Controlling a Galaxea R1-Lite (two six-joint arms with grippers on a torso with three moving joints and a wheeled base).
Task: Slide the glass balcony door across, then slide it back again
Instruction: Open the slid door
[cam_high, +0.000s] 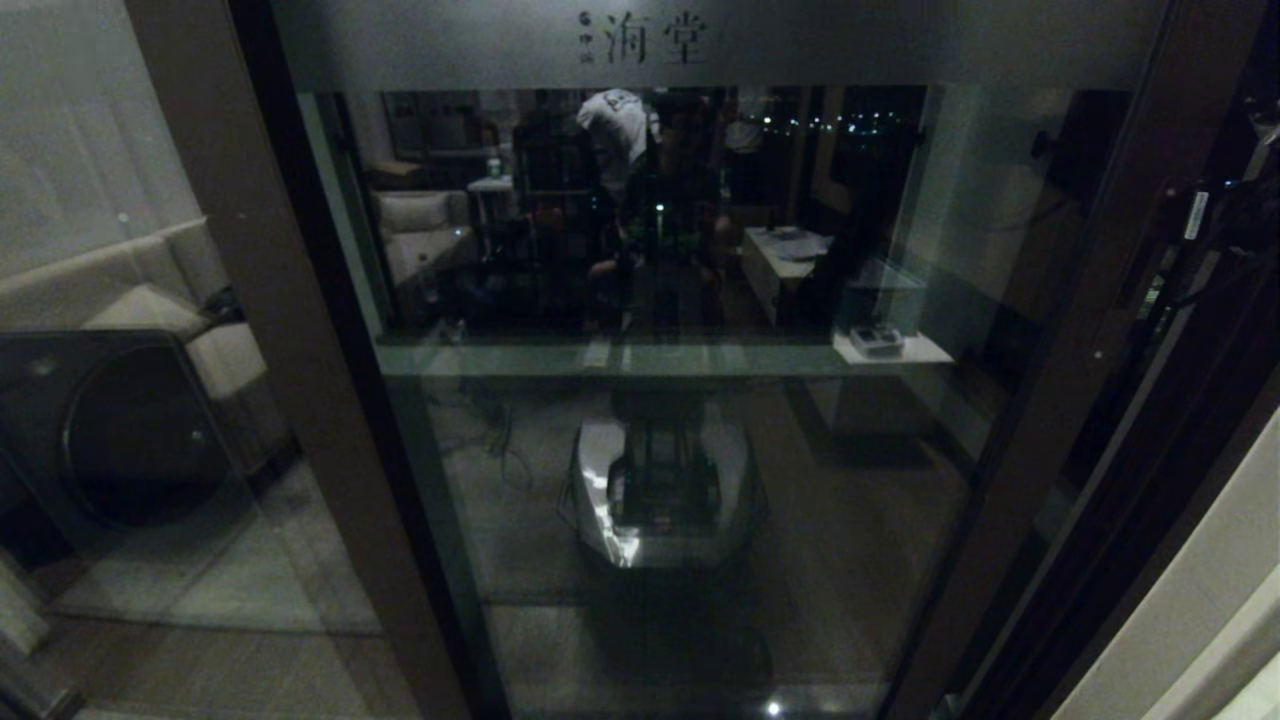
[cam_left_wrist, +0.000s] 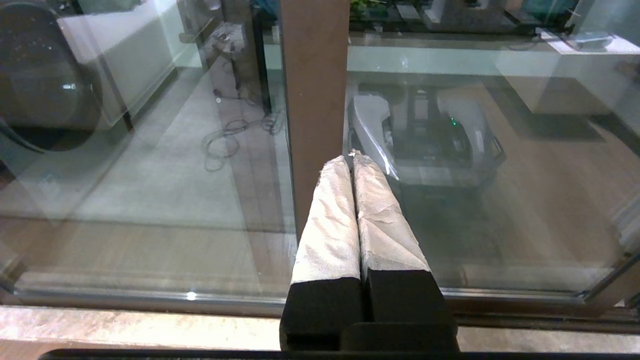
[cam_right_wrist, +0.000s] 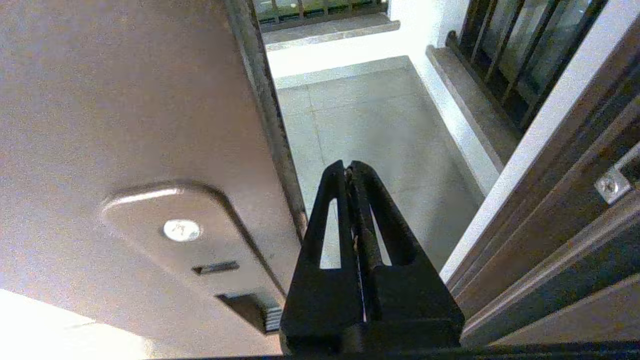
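The glass balcony door (cam_high: 690, 250) fills the head view, its frosted top strip (cam_high: 640, 42) carrying Chinese characters. In the right wrist view, the door's brown upright shows its recessed slot handle (cam_right_wrist: 200, 240) with a small screw (cam_right_wrist: 181, 230). My right gripper (cam_right_wrist: 347, 167) is shut and empty, in the gap between that upright's edge and the door jamb (cam_right_wrist: 545, 210). The balcony floor (cam_right_wrist: 370, 120) shows through the gap. My left gripper (cam_left_wrist: 350, 157), with white-wrapped fingers, is shut and empty, its tips close to a brown upright (cam_left_wrist: 312, 80) low between two panes.
A black-barred window (cam_right_wrist: 520, 45) and white sill stand beyond the gap. A plain brown-framed glass panel (cam_high: 130, 400) sits left of the door. The floor track (cam_left_wrist: 150, 295) runs under the panes. The glass reflects the room and my own base (cam_high: 660, 490).
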